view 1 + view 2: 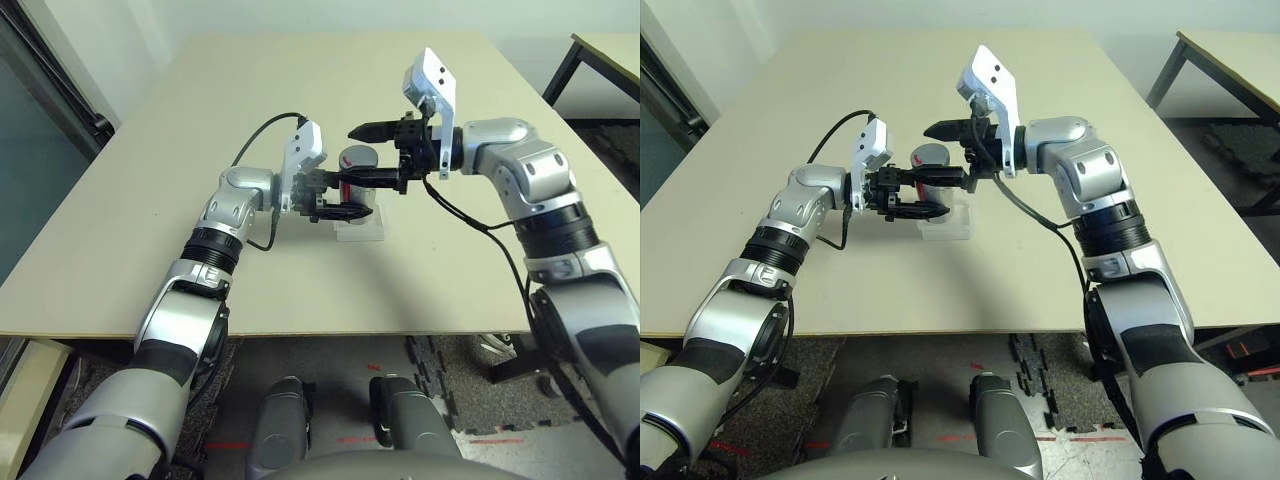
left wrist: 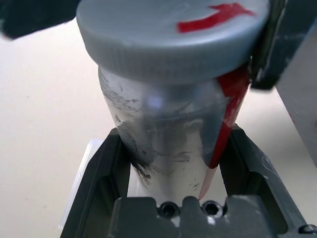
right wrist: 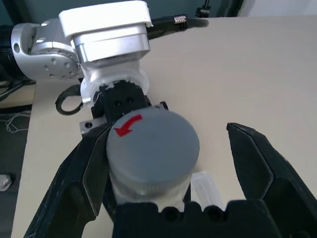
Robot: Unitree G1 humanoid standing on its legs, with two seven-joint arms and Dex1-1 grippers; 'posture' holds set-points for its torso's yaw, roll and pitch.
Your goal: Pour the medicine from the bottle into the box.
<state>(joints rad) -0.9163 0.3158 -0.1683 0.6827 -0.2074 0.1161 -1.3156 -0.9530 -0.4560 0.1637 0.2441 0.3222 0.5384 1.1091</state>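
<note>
Probably a lab or office: bare beige table, second desk, foam floor mats.

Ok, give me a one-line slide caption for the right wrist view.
Open right gripper straddles the grey cap of the bottle held by the left gripper.

Scuffed plastic bottle, matt cap
</note>
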